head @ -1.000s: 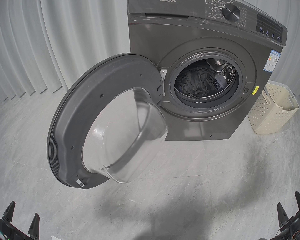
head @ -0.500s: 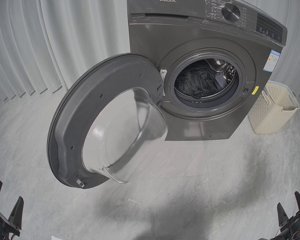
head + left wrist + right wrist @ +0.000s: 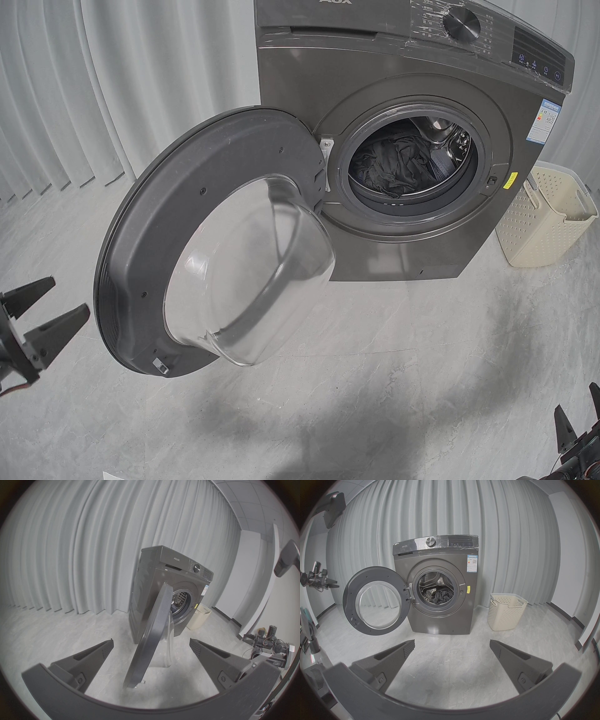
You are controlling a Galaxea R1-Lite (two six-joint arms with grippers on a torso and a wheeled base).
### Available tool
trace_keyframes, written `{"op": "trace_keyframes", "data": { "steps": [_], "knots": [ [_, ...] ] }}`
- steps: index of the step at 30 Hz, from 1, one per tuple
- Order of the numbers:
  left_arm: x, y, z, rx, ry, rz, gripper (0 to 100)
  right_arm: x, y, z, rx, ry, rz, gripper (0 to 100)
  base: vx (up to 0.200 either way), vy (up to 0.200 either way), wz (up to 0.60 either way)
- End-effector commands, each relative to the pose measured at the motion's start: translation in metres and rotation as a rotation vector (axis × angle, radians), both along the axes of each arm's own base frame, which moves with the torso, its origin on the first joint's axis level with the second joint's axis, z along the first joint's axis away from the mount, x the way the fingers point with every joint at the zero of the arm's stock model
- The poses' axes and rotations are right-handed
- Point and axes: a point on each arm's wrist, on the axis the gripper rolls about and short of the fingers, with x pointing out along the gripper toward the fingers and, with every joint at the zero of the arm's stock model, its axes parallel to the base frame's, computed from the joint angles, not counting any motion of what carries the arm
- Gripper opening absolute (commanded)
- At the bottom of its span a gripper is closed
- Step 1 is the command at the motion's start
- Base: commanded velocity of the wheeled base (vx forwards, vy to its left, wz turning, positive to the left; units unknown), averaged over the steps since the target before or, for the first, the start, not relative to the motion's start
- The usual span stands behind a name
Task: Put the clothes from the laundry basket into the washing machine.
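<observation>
The grey washing machine (image 3: 387, 69) stands ahead with its round door (image 3: 206, 250) swung wide to the left. Dark clothes (image 3: 394, 164) lie inside the drum (image 3: 439, 589). A cream laundry basket (image 3: 550, 215) stands on the floor right of the machine; its inside is partly visible in the head view. My left gripper (image 3: 47, 306) hangs open and empty at the left edge, just left of the door's outer rim (image 3: 150, 636). My right gripper (image 3: 581, 415) is low at the bottom right, open and empty, far from the basket (image 3: 506, 611).
Pale curtains (image 3: 94, 81) run behind the machine. The grey tiled floor (image 3: 406, 375) in front of the machine is bare. The open door juts out over the floor on the left side.
My left gripper has risen from the bottom left corner to mid height beside the door's edge. The right gripper, the door and the clothes have stayed put.
</observation>
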Motion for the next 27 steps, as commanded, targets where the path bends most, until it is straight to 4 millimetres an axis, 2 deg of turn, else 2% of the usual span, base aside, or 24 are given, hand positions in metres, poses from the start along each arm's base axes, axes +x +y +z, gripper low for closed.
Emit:
{"op": "trace_keyframes", "data": {
  "steps": [1, 5, 10, 12, 17, 22, 25, 27],
  "knots": [
    [0.062, -0.018, 0.006, -0.002, 0.078, -0.125, 100, 0.000, 0.000, -0.005, -0.001, 0.001, 0.000, 100, 0.000, 0.000, 0.00],
    [0.076, -0.035, 0.007, -0.005, 0.054, -0.217, 100, 0.000, 0.000, -0.005, -0.001, 0.001, 0.000, 100, 0.000, 0.000, 0.00],
    [0.075, -0.050, 0.004, -0.003, 0.056, -0.303, 100, 0.000, 0.000, -0.005, 0.000, 0.001, 0.000, 100, 0.000, 0.000, 0.00],
    [0.066, -0.060, 0.006, -0.019, 0.054, -0.378, 100, 0.000, 0.000, -0.005, 0.000, 0.001, 0.000, 100, 0.000, 0.000, 0.00],
    [0.036, -0.069, 0.012, -0.093, 0.057, -0.525, 100, 0.000, 0.000, -0.005, -0.001, 0.001, -0.001, 100, 0.000, 0.000, 0.00],
    [0.030, -0.068, 0.002, -0.106, 0.092, -0.526, 100, 0.000, 0.000, -0.005, -0.001, 0.001, -0.001, 100, 0.000, 0.000, 0.00],
    [0.033, -0.068, 0.007, -0.112, 0.073, -0.510, 100, 0.000, 0.000, -0.005, -0.001, 0.001, 0.000, 100, 0.000, 0.000, 0.00],
    [0.040, -0.062, 0.016, -0.125, 0.036, -0.430, 100, 0.000, 0.000, -0.005, -0.002, 0.001, 0.003, 100, 0.000, 0.000, 0.00]
  ]
}}
